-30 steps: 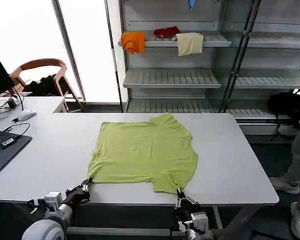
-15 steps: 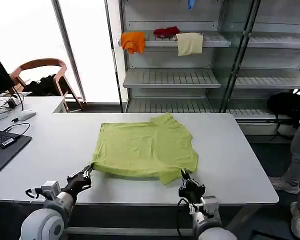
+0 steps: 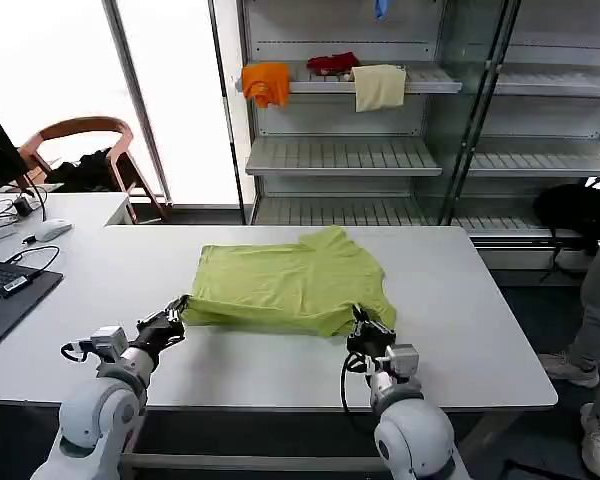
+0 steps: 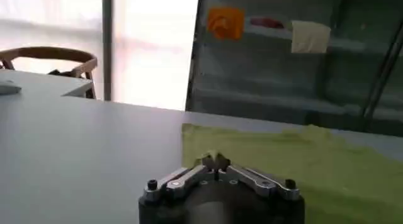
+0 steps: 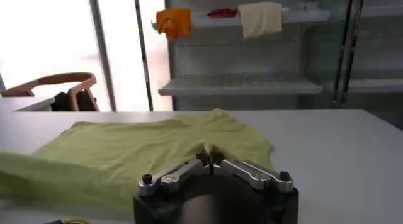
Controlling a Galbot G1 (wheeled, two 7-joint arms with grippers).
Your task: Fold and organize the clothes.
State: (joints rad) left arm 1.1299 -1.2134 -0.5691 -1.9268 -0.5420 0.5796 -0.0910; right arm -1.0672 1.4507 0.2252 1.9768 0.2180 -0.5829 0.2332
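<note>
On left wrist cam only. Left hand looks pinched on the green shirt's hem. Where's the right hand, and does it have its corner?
Observer: Yes. In the head view the right hand is shut on the T-shirt at its near right corner, roughly level with the left hand at the near left corner.
Operator: Near hem down or up?
Observer: Up. The near edge is raised off the table between the two hands, with shadow beneath it.
Operator: Anything beside the left arm?
Observer: A laptop lies off to the left of the left hand, apart from the T-shirt.
</note>
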